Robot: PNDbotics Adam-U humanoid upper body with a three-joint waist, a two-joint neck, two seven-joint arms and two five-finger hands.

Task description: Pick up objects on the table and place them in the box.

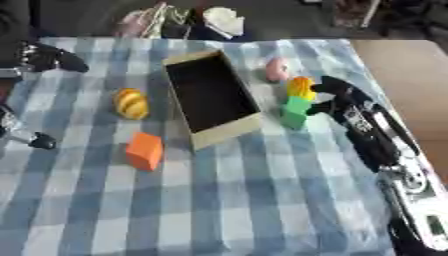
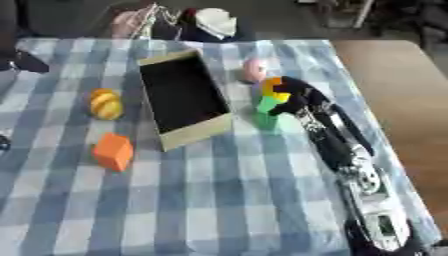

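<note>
Your right hand [image 1: 331,95] hovers open well above the table, fingers touching neither the green block [image 1: 295,113] nor the orange-yellow piece [image 1: 300,88] just above it; both lie right of the box [image 1: 226,131], pink object [image 1: 276,69] behind; orange block [image 1: 144,150] and yellow striped object [image 1: 131,103] left of box on checked table [image 1: 262,200]; left hand [image 1: 39,56] far left, fingers unclear.

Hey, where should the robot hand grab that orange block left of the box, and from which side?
Likely from above, across the two long flat sides of the orange block. It lies alone on the tablecloth, apart from the box.
</note>
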